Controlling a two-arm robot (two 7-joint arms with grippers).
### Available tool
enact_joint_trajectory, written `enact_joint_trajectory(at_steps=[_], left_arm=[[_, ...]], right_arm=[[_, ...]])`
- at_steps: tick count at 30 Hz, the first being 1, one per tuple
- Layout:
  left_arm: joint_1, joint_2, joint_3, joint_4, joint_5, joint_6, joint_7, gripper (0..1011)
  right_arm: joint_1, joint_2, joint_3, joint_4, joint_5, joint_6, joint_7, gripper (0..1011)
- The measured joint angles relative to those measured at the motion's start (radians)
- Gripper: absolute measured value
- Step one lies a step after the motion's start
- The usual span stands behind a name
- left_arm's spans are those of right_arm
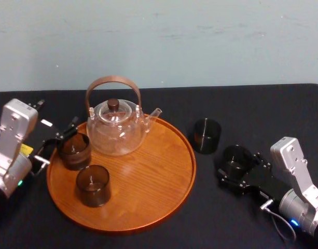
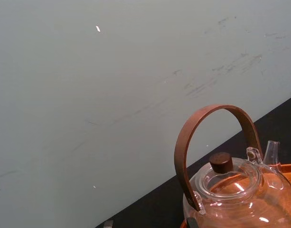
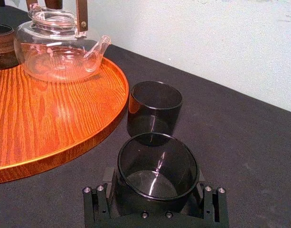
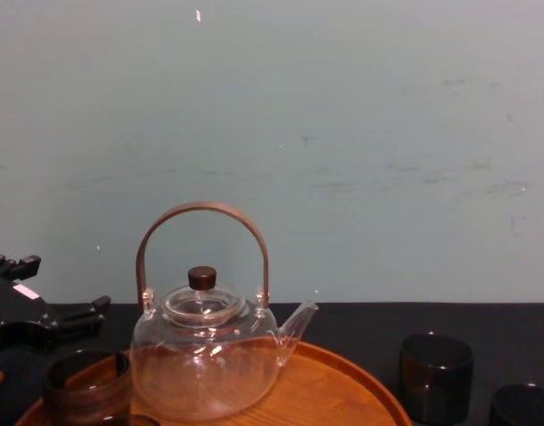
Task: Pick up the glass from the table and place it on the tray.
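On the matte black table (image 1: 283, 114), just right of the round orange-brown wooden tray (image 1: 169, 207): a short, straight-walled dark smoked-glass tumbler (image 3: 158, 173) sits between the fingers of the right gripper (image 1: 236, 167). It stands upright.
Right gripper: open, fingers at the tumbler's opposite sides, low on the wall.
Left gripper (image 1: 60, 142): at the tray's left edge, fingers spread and grasping nothing, just beside a brown-tinted tumbler (image 1: 74, 150) that stands on the tray.
Neighbour on the table: a matching dark tumbler (image 1: 207, 136), upright, between the first one and the tray rim, and near both.
Tray contents: a clear glass teapot with a bent-wood handle (image 1: 117, 127) at the back, the brown-tinted tumbler, and a second brown tumbler (image 1: 92, 185) nearer the front. The right half is bare wood.
What the vessels hold: the first tumbler is empty, and the teapot and the others look empty too.
Handling, as a judgement: light, rigid, smooth-walled and brittle. A modest squeeze across the mid-wall should suit it. The tumbler may slide in the pads, and it should clear the rim and its neighbour before being set down flat.
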State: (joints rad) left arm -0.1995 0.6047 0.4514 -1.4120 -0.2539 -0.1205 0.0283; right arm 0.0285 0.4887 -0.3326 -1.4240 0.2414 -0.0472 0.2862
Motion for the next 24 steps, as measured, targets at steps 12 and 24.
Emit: enact_joint_trajectory(at_steps=[12,24], left_arm=[[0.0,0.0,0.0,0.0,0.0,0.0,0.0,1001],[0.0,0.0,0.0,0.0,0.0,0.0,0.0,1001]], right_arm=[[-0.001,0.001,-0.001,-0.002,0.002,0.001,-0.001,917],[-0.006,0.001,0.004,-0.008,0.003,0.001,0.005,916]])
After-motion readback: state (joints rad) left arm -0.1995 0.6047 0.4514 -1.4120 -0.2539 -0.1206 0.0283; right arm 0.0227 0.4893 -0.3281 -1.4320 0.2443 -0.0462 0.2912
